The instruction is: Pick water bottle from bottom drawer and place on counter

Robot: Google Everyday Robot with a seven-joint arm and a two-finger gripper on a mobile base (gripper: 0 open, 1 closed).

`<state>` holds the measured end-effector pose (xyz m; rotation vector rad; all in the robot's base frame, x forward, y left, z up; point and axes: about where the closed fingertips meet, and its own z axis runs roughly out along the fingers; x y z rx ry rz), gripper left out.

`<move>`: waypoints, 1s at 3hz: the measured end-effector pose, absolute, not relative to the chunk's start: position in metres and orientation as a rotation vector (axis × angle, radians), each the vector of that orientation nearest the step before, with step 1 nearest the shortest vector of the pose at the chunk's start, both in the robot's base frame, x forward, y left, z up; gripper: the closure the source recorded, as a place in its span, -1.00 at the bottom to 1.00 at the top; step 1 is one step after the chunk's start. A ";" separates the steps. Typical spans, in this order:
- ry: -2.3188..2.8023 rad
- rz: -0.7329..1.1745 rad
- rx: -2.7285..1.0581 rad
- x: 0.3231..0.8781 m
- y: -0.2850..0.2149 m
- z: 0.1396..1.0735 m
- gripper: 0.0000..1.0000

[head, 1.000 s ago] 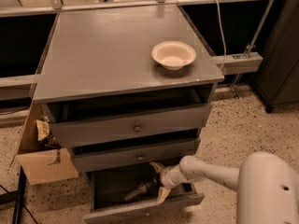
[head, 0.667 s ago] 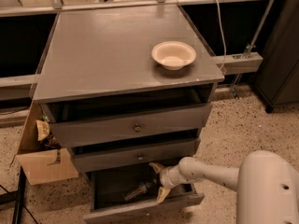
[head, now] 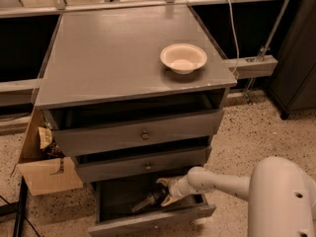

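The water bottle [head: 146, 202] lies on its side inside the open bottom drawer [head: 148, 222], clear and ribbed, pointing toward the drawer's right. My gripper [head: 163, 191] reaches into that drawer from the right on a white arm. Its pale fingers [head: 166, 200] sit at the bottle's right end, one above and one below it, spread apart. The counter [head: 118, 58] is the broad grey top of the cabinet above, and the gripper is far below it.
A cream bowl [head: 183, 58] stands on the counter's right side. The two upper drawers with round knobs [head: 144, 135] stand slightly pulled out above the gripper. An open cardboard box [head: 44, 162] sits on the floor to the cabinet's left. A dark cabinet [head: 296, 58] stands at right.
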<state>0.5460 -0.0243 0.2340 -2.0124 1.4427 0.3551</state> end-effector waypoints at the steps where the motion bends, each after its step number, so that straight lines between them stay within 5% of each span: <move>1: 1.443 0.355 -2.012 0.546 -0.024 0.234 -0.42; 2: 1.437 0.354 -2.009 0.553 -0.026 0.223 -0.60; 3: 1.421 0.360 -2.005 0.562 -0.024 0.211 -0.56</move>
